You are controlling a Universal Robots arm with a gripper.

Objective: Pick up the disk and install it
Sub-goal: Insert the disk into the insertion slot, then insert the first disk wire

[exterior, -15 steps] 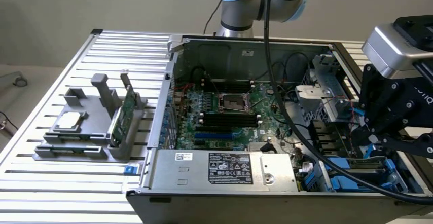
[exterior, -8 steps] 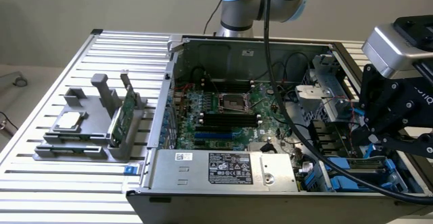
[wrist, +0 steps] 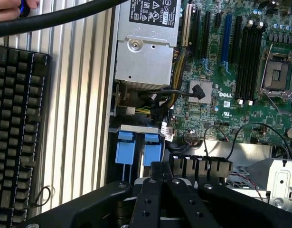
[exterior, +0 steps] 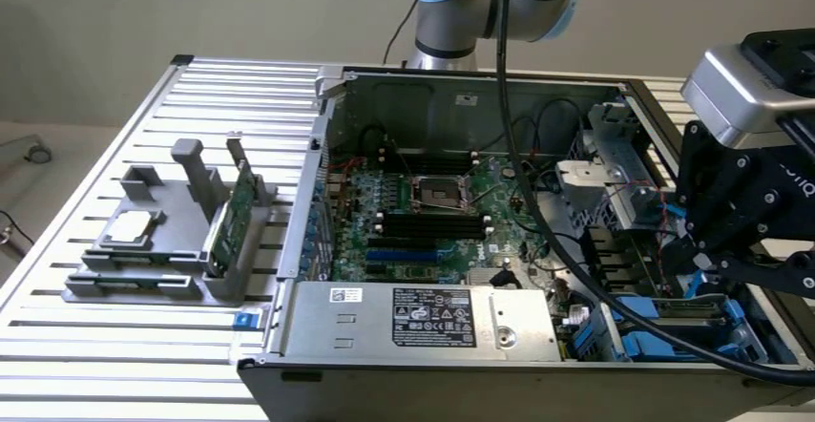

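Wrist view, close up: the claw (wrist: 160,166) has its two fingers pressed close together, right at the blue rails of the disk (wrist: 125,151). The disk sits low in its slot at a corner of the computer case (exterior: 407,389), just beside the silver power box (wrist: 145,57). I cannot tell if the fingers pinch a part of the disk or only touch it. I think the job right now is to get a good hold. For that, the claw should be held straight over the blue rails and squeeze in the middle, not on one side, or the disk may tip and jam in its slot. Thin wires (wrist: 176,95) lie just past the slot, and they must not get caught. Farther off is the green board (wrist: 231,80) with its long black slots. Farthest away, on the ribbed table beside the case, are a black keyboard (wrist: 17,118) and a person's hand (wrist: 13,7). That hand is well apart from the claw, which is good.
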